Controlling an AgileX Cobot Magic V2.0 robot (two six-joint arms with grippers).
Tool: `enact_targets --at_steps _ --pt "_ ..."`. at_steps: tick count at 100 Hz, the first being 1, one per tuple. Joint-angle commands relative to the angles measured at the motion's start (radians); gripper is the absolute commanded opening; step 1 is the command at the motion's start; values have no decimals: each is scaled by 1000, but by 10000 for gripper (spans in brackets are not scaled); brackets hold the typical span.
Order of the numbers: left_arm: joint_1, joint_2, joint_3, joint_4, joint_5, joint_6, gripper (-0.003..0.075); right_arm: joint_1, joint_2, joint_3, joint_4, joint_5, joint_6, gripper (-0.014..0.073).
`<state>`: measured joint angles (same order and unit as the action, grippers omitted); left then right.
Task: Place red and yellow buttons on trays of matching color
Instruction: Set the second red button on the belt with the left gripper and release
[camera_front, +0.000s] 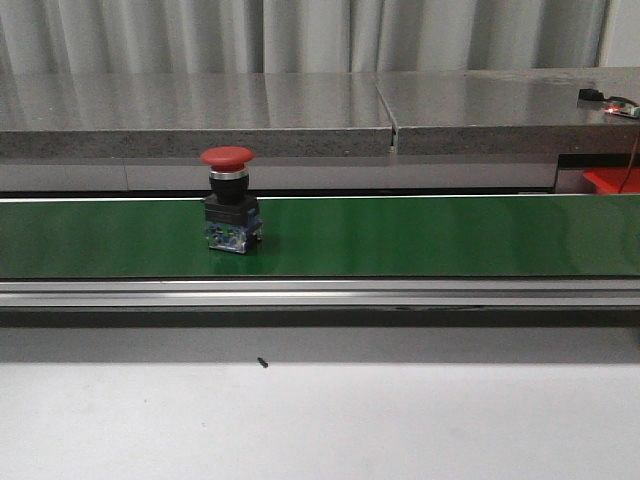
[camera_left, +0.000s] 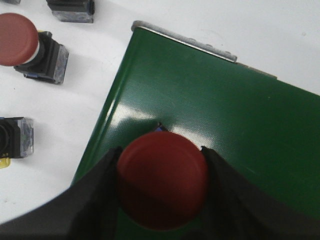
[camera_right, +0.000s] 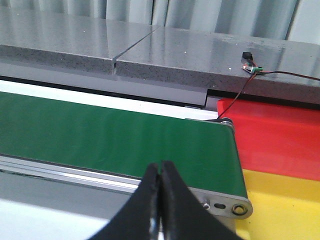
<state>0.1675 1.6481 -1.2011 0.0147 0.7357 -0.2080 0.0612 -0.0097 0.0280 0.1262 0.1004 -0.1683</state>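
Note:
A red button (camera_front: 228, 200) with a black body stands upright on the green conveyor belt (camera_front: 420, 235), left of centre. No gripper shows in the front view. In the left wrist view my left gripper (camera_left: 161, 150) is over the belt's end (camera_left: 210, 100), its fingers (camera_left: 102, 185) pressed on both sides of another red button's cap (camera_left: 162, 177). My right gripper (camera_right: 161, 165) is shut and empty, over the belt's near rail by its other end. The red tray (camera_right: 280, 135) and the yellow tray (camera_right: 285, 200) lie just past that end.
On the white table beside the belt's end lie loose buttons: a red one (camera_left: 20, 42), a black-bodied one (camera_left: 75, 9) and one showing some yellow (camera_left: 14, 144). A grey stone ledge (camera_front: 300, 115) runs behind the belt, with a small wired sensor (camera_front: 615, 105) on it.

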Motion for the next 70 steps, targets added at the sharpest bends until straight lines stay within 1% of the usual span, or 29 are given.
enact_targets --at_steps 1,7,12,14,17,24,30,47,56,70 --pt "-6 -37 -36 -8 -24 4 187 0 -19 -17 -9 -81 -4 -69" --pt "-6 -37 -36 -8 -24 8 299 0 -19 -17 -9 -81 -4 -69" --pt "-6 -37 -37 -15 -23 18 422 0 -19 -17 -9 -81 -4 -69" --pt "-6 -37 -38 -15 -23 18 451 0 -19 -17 -9 -81 -4 -69" --pt "-6 -37 -42 -15 -23 21 516 0 -19 -17 -9 -81 -4 -69" --pt "-6 -37 -56 -23 -13 21 594 0 -19 -17 -9 -81 -4 -69" --pt "-6 -37 -72 -23 0 21 610 0 -19 -17 -9 -81 -4 -69" --pt "-8 -70 -113 -32 20 24 609 0 -19 -17 -9 -81 -4 -69" --pt "-12 -116 -113 -32 20 28 608 0 -19 -17 -9 -81 -4 -69" --pt "-41 -213 -113 -32 11 81 608 0 -19 -17 -9 -81 -4 -69"
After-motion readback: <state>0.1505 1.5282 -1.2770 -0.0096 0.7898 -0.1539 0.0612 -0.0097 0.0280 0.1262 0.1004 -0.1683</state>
